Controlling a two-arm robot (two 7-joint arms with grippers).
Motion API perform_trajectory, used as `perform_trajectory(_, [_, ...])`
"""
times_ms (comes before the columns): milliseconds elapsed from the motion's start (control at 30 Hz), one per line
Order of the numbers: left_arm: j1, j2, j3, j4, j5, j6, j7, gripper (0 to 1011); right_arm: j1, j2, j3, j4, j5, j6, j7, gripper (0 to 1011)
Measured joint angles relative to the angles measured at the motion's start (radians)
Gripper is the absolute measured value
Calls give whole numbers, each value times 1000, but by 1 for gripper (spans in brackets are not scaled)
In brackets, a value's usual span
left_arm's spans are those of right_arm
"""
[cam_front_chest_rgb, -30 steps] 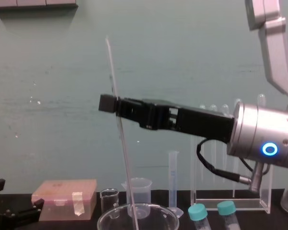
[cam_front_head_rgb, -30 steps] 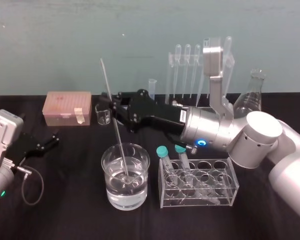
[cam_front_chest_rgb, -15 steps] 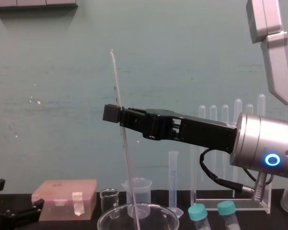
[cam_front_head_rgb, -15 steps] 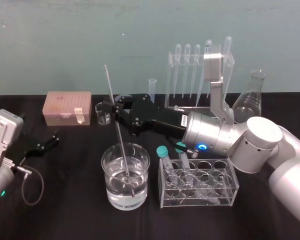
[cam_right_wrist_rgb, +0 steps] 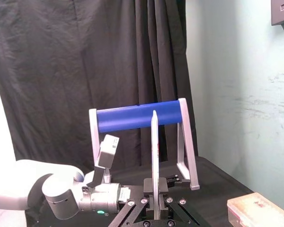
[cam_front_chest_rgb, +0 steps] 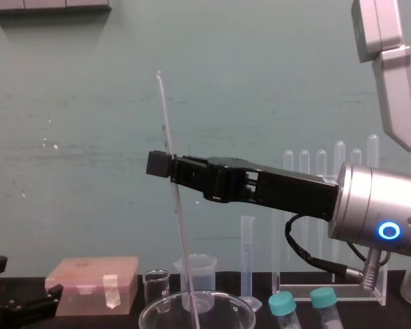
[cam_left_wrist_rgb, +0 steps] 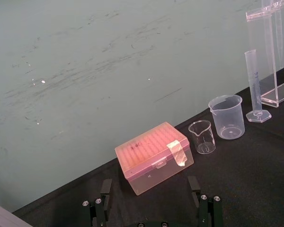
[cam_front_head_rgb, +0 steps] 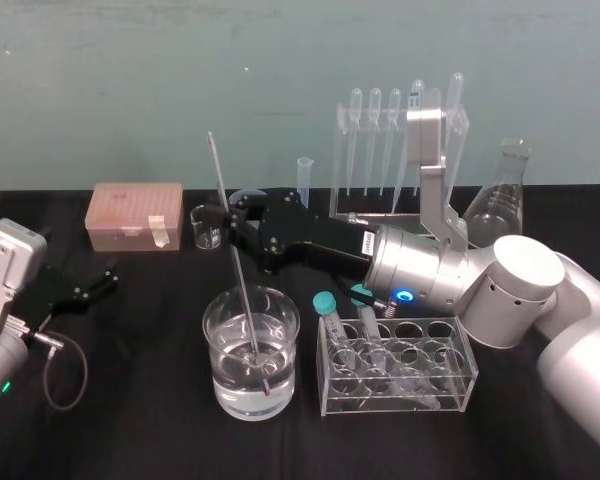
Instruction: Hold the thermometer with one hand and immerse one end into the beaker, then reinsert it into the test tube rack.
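Glass thermometer [cam_front_head_rgb: 219, 175], a long thin clear rod with a red tip, is clamped on its upper part by the right gripper [cam_front_head_rgb: 228, 215], whose black fingers close narrowly on it. The rod stands slightly tilted, its upper end leaning toward the robot's left. Its lower, red-tipped end is immersed in the liquid of the wide clear glass beaker [cam_front_head_rgb: 217, 365], near the bottom. The beaker stands on the black surface [cam_front_head_rgb: 160, 420], well apart from the tall clear acrylic test tube rack [cam_front_head_rgb: 372, 212] at the rear, which holds clear pipettes [cam_front_head_rgb: 375, 130]. The left gripper [cam_front_head_rgb: 108, 278] rests at the left of the surface, fingers spread wide.
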Motion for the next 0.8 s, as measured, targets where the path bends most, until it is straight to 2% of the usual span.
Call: perform_trajectory(800, [0,0,0,0,0,0,0,1008,0,-2,1,6,-1,-1,10,56])
